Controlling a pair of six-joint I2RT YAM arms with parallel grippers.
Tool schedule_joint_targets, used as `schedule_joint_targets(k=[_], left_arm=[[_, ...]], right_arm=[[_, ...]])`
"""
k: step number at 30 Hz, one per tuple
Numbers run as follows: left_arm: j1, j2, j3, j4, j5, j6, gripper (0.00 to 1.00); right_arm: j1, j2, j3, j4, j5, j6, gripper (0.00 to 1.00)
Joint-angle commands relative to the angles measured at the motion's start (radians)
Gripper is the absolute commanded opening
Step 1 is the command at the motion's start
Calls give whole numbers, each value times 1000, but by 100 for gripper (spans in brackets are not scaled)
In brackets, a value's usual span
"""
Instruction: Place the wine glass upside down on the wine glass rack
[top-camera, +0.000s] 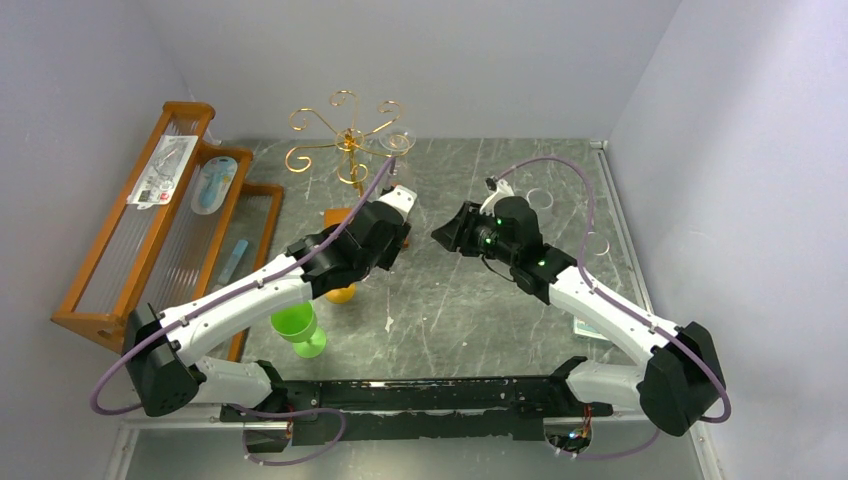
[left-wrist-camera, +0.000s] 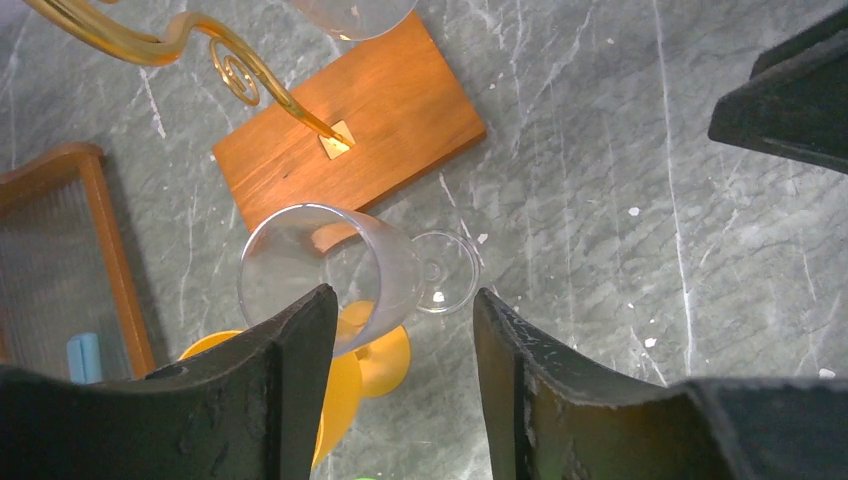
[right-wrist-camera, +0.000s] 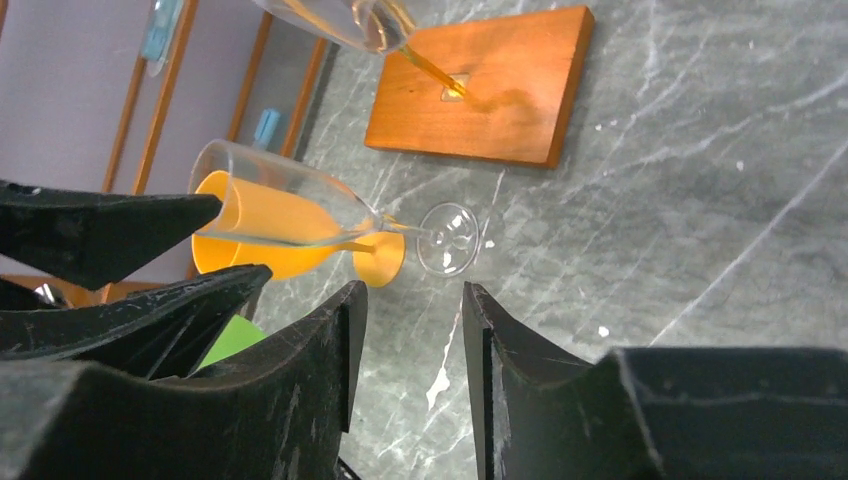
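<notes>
Wine glass (left-wrist-camera: 310, 260) is standing upright nr the wine glass rack (left-wrist-camera: 400, 100), not yet hung; L gripper (left-wrist-camera: 403, 295) & R gripper (right-wrist-camera: 412, 290) are hovering w/ jaws apart

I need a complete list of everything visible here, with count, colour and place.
wine glass rack: one, gold wire on brown wooden base, far centre.
hanging glass: one, clear, on the rack.
wine glass: one, clear, standing upright beside the rack's base.
orange glass: one, orange, standing in front of the clear one.
green glass: one, green, near left.
wooden shelf: one, brown, left edge.
table: one, grey marble.
left arm: one, white and black, jaws apart at the upright clear glass's bowl.
right arm: one, same colours, jaws apart, empty.
</notes>
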Motion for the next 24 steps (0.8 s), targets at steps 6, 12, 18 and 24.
schedule_joint_targets(k=[6, 12, 18, 24], left_arm=[[-5, 15, -9, -93, 86, -34, 52], [-5, 49, -2, -144, 97, -45, 47], [-6, 54, 2, -152, 114, -37, 43], [-5, 77, -2, -173, 88, -29, 48]], right_arm=[[59, 12, 29, -117, 88, 159, 43], [96, 20, 32, -114, 104, 182, 43], [111, 22, 42, -122, 111, 194, 43], [122, 24, 45, -117, 115, 201, 43]])
